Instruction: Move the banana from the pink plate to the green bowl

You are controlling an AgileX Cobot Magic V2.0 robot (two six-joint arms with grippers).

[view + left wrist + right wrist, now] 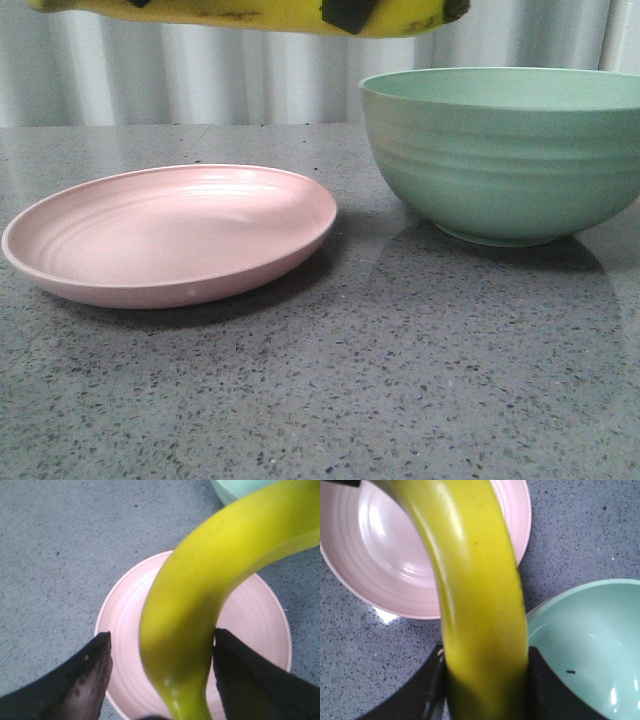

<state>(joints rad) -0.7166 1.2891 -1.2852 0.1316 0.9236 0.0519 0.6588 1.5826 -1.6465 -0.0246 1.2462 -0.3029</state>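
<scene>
Grey speckled countertop (380,400): banana (250,14) aloft, long axis spanning pink plate (60,270) toward green bowl (500,170), right gripper (485,680) clamped bowl-side, left gripper (162,675) open around banana.

Grey speckled tabletop (400,400), pale pleated curtain (200,80) behind

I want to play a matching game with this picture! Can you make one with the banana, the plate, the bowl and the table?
Things:
1. banana
2. pink plate
3. green bowl
4. table

States:
A. speckled grey, under everything
B. deep, ribbed outside, nothing visible inside
C. up in the air, held between the fingers of the right gripper
D. flat and shallow, with nothing on it

Pairs: 1-C, 2-D, 3-B, 4-A
</scene>
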